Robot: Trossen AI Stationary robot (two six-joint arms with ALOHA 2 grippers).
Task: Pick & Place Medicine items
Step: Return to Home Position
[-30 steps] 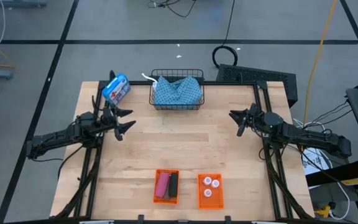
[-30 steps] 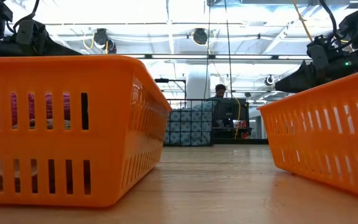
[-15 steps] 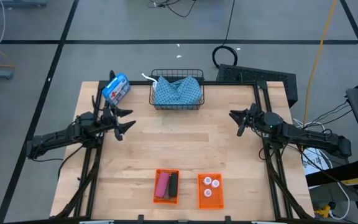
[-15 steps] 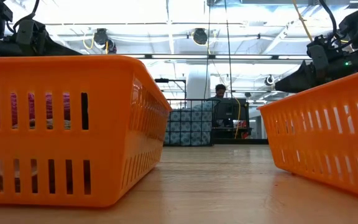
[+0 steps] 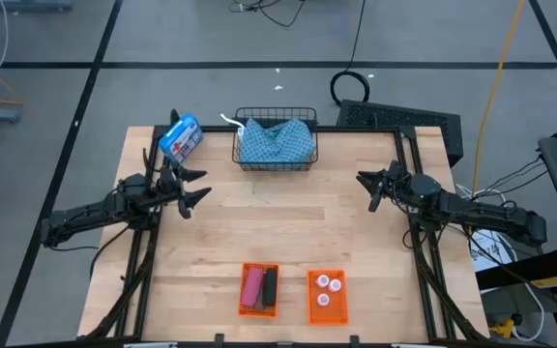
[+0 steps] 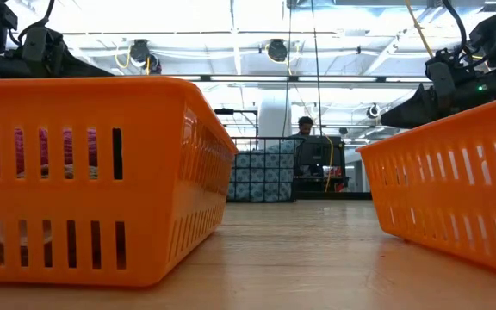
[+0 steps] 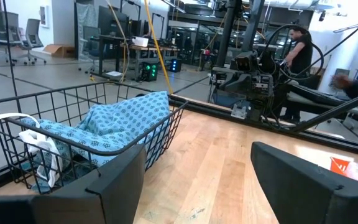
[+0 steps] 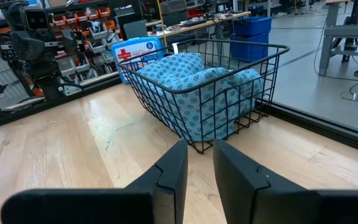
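Three white bottles stand together in the right orange basket at the near edge of the table. The pink piece and the black piece lie side by side in the left orange basket, just beside it. I cannot make out a brown piece.

Only the high view shows all these contents. The low view shows mainly the slotted walls of the two baskets, with the far side of the table between them; the bottles are hidden there. Neither wrist view shows more than a corner of the orange baskets. Both face the black wire basket at the far edge, which holds the blue patterned cloth. The blue-and-white package sits near the far left corner. A person stands in the room beyond the table.

My left gripper hangs over the left side of the table, arm folded low, pointing toward the centre. Its fingers are spread wide and hold nothing. My right gripper mirrors it over the right side. Its fingers are drawn close, with only a narrow slit between them, and grip nothing. Both grippers are well apart from the orange baskets.
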